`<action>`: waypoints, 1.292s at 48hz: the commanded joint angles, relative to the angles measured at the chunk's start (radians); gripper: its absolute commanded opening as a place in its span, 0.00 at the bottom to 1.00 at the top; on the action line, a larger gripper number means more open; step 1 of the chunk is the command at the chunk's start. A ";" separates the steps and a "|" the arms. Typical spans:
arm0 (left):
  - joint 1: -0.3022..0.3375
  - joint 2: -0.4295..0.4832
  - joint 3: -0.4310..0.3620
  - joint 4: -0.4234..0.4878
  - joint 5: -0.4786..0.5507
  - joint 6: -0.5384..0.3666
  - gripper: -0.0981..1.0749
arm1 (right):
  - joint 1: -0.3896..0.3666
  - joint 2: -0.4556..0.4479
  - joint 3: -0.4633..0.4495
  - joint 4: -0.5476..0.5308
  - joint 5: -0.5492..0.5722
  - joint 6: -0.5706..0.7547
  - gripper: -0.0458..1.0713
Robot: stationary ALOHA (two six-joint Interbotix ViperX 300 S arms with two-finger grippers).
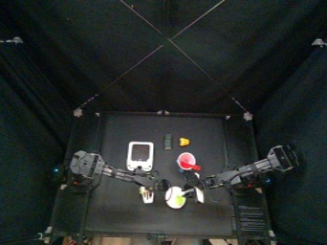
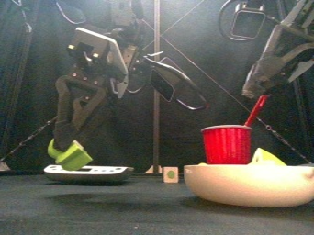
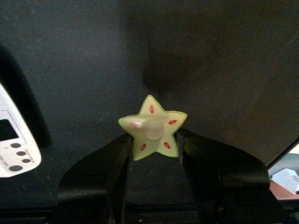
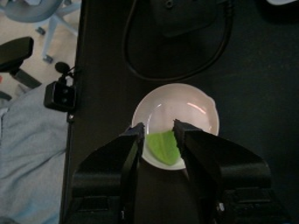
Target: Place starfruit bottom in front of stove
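My left gripper (image 3: pixel 152 153) is shut on the starfruit (image 3: pixel 155 129), a yellow-green star-shaped piece with a pale face. In the front view the gripper (image 2: pixel 66 145) holds the starfruit (image 2: pixel 70 156) just above the table, in front of the left end of the white stove (image 2: pixel 88 172). From above, the stove (image 1: pixel 141 153) lies at mid-left and the left gripper (image 1: pixel 144 193) is nearer the front edge. My right gripper (image 4: pixel 163 133) hangs open over a white bowl (image 4: pixel 193 103), with a second green piece (image 4: pixel 166 147) seen between its jaws.
A red cup (image 2: pixel 226 144) stands behind the white bowl (image 2: pixel 252 184) at the right. A small yellow-orange piece (image 1: pixel 185 142) lies beyond the cup, right of the stove. A small dark green block with a pale end sits between the stove and the bowl.
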 commanded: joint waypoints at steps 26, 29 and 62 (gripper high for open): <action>0.002 -0.031 -0.026 0.041 -0.032 -0.023 0.90 | -0.005 -0.015 -0.008 -0.008 -0.002 -0.003 0.70; -0.009 -0.048 -0.023 0.046 -0.034 -0.046 0.90 | -0.005 -0.014 -0.008 -0.008 -0.002 -0.003 0.70; -0.094 -0.172 0.083 0.264 -0.160 -0.400 0.89 | -0.005 -0.009 -0.014 -0.043 -0.003 -0.005 0.70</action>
